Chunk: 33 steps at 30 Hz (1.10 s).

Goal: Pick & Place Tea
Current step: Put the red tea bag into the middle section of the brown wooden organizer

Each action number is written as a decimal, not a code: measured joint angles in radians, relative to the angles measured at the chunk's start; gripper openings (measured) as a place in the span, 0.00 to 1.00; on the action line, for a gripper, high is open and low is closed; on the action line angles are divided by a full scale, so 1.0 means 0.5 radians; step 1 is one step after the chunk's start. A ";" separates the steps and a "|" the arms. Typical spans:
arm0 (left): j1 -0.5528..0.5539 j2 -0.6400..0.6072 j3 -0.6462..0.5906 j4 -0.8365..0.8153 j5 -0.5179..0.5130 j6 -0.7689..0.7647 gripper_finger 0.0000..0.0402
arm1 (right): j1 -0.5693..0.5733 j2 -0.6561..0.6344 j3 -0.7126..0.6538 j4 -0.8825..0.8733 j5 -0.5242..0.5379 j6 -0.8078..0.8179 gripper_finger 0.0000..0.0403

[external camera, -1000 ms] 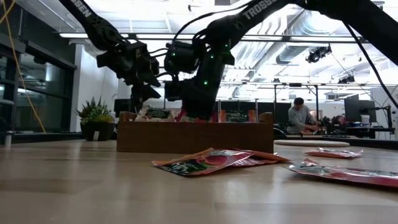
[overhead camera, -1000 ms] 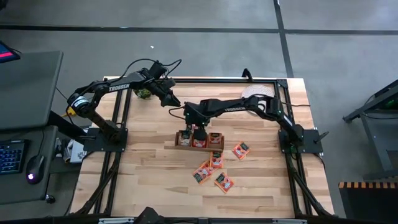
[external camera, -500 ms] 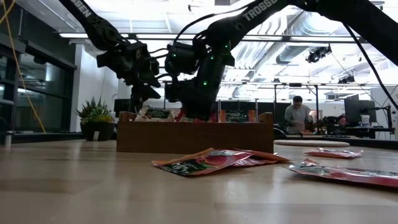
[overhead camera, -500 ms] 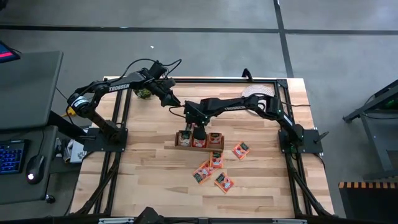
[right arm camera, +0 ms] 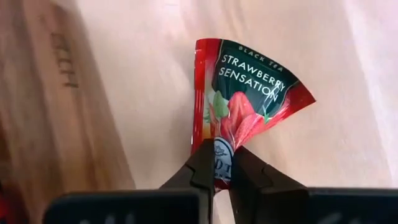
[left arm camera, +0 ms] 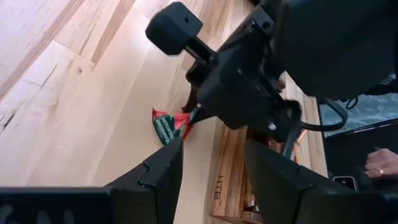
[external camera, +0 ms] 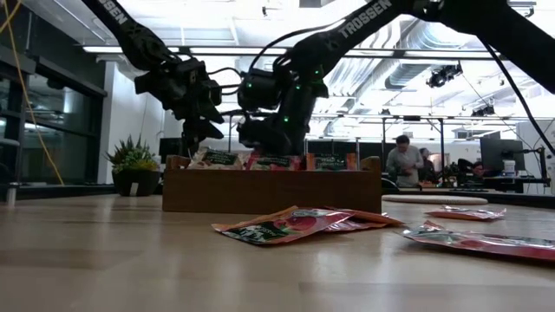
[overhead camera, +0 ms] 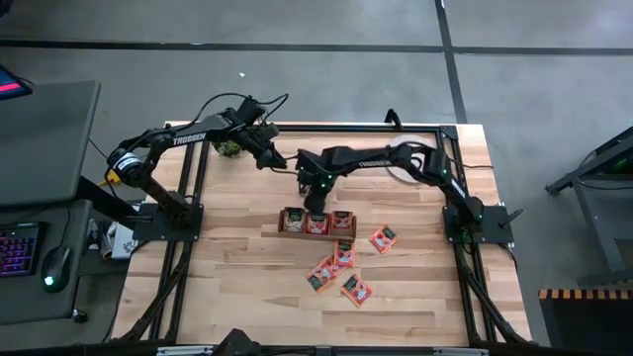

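Where the right gripper (right arm camera: 222,163) pinches its edge, lies a red foil tea sachet (right arm camera: 245,106) reading "BLACK TEA STRAWBERRY SENSATION", just beside the long brown wooden box (overhead camera: 316,223). Hovers behind it with parted fingers: left gripper (left arm camera: 211,163).

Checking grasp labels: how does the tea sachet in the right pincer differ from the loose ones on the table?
The held sachet is pinched at one edge by the shut right pincer, buckled, behind the wooden box. The loose sachets lie flat in front, untouched. Same red-and-green wrapper.
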State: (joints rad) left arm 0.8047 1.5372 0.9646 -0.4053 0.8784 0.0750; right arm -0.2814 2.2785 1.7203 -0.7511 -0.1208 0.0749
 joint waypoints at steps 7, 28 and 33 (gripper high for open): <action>0.000 0.000 0.000 0.000 -0.002 -0.004 0.42 | -0.012 -0.048 -0.006 0.005 0.257 0.039 0.04; -0.001 0.000 0.000 0.140 0.165 -0.198 0.42 | 0.063 -0.677 -0.005 0.022 1.033 0.202 0.04; -0.001 -0.011 0.002 0.530 0.455 -0.534 0.42 | 0.166 -0.705 -0.004 0.082 1.284 0.068 0.04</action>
State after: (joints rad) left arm 0.8043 1.5317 0.9657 -0.1403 1.1059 -0.1921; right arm -0.1983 1.9259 1.7184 -0.7101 0.5214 0.1087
